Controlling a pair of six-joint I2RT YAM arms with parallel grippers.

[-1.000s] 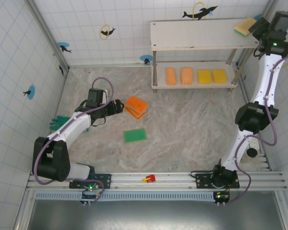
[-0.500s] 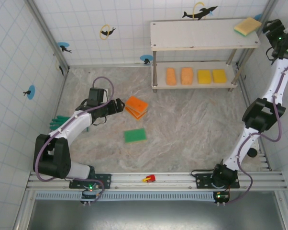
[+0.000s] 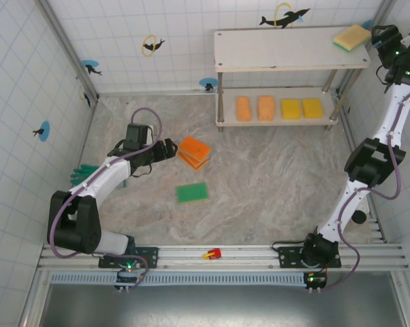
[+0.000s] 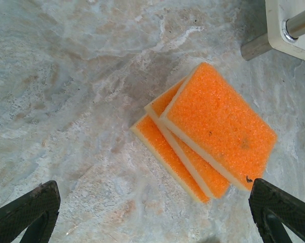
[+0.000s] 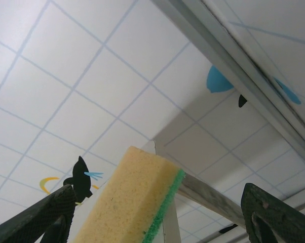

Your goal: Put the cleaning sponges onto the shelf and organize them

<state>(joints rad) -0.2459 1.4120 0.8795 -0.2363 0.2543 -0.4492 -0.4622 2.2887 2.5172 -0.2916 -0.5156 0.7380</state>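
Grey-beige marbled stone covers the table (image 3: 280,197), walled in by white tiles. At its far right stands the shelf (image 3: 287,49), two pale boards on thin metal legs.

The right gripper (image 3: 379,37) hangs high at the right end of the top board. Its jaws stand wide apart, and in the wrist view a yellow sponge with a green backing (image 3: 352,37) sits between the fingertips without touching either. That sponge lies on the far right corner of the top board.

The left gripper (image 3: 168,149) is low over the table left of centre, jaws spread wide and holding nothing. It points at a stack of three orange sponges (image 3: 193,151), fanned so that each one's edge shows.

A green rubber glove (image 3: 82,174) lies against the left wall.

On the lower board four sponges lie in a row, apart from one another: from the left, an orange sponge (image 3: 243,108), a second orange sponge (image 3: 265,107), a yellow sponge (image 3: 290,108) and a second yellow sponge (image 3: 312,107). A green sponge (image 3: 191,192) lies flat on the table, near the stack on its near side.

A tiny red object (image 3: 212,254) rests on the near rail between the arm bases.
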